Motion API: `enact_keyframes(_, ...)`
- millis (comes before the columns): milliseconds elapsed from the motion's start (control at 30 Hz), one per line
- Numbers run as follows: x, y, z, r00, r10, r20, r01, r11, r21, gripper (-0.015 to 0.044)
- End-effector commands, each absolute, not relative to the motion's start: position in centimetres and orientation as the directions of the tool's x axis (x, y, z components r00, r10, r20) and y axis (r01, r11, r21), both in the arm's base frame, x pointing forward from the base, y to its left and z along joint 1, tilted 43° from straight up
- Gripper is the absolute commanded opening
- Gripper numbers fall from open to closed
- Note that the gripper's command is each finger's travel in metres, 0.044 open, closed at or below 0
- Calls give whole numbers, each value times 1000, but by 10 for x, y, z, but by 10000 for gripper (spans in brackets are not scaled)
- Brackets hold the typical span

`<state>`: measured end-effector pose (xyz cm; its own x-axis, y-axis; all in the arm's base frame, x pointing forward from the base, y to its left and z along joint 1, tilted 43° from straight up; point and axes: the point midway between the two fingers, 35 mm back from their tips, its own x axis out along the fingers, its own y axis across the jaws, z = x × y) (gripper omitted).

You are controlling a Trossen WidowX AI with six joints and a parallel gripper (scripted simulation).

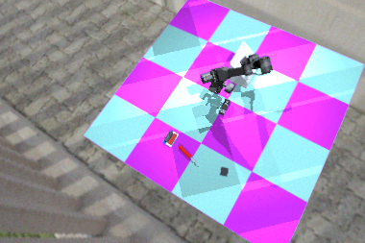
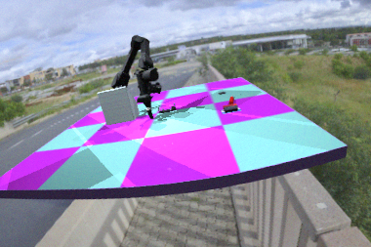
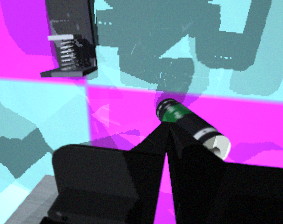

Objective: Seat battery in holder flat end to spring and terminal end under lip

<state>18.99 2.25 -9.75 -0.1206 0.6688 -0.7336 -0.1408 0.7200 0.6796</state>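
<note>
The arm (image 2: 131, 61) is matte black throughout — slim links joined by blocky joint housings. Its gripper (image 3: 168, 131) ends in two broad, wedge-shaped black fingers; markings or screws, if any, blur out.

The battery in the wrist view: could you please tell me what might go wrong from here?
1. The gripper is shut on nothing, with its tips right at the battery. Any further advance would likely shove or roll the battery rather than grasp it.
2. The battery lies apart from the holder and is not lined up with its spring, so a nudged battery could end up harder to seat straight.
</note>
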Motion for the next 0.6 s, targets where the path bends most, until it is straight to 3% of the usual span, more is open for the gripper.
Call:
enact_keyframes(0,191,16,-104,-124,664,-737,-145,723,676,0)
enact_keyframes(567,193,-2,-106,-124,666,-736,-141,722,677,0)
